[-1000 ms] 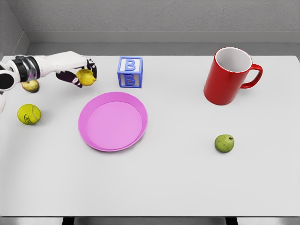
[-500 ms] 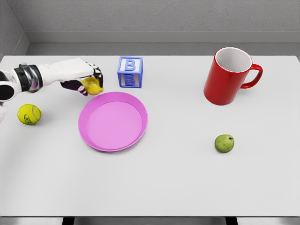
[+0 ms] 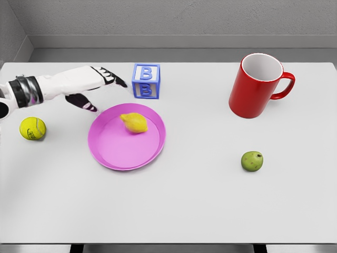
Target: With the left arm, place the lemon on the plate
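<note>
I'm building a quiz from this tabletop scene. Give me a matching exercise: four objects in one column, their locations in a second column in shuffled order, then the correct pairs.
Objects:
1. lemon
2. tennis ball
3. green apple
4. letter block

Locations:
A. just behind the plate
B. in front of the red mug
C. on the plate
D. near the table's left edge, left of the plate

Pairs: 1-C, 2-D, 3-B, 4-A
</note>
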